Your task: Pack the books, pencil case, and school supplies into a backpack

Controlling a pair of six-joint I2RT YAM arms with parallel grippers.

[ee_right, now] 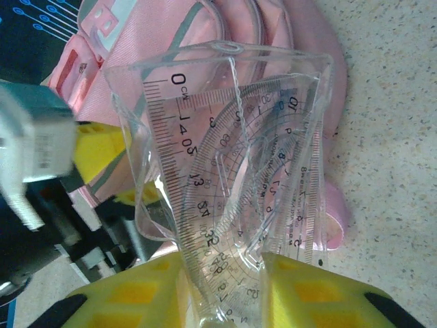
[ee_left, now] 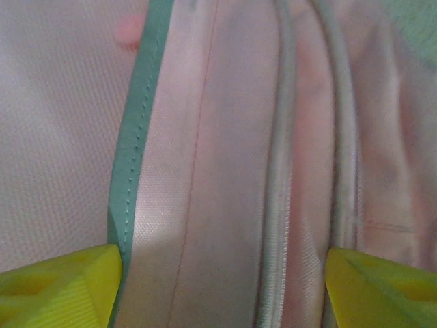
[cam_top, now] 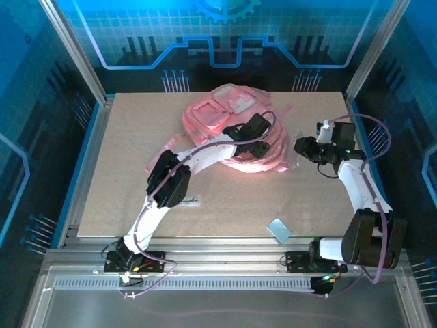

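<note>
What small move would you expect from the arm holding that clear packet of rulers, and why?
Probably a short carry leftwards to the backpack. The right gripper pinches the clear packet, with the backpack just beyond it. The left gripper sits on the backpack, jaws apart astride a zip; whether it is open I cannot tell.

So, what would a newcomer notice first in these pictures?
First the big pink backpack, lying at the centre-back of the table, with the left gripper open close over its fabric. Next, the right gripper pinches a clear packet of rulers just right of the backpack. A pale blue rectangle lies alone near the table's front edge.
</note>
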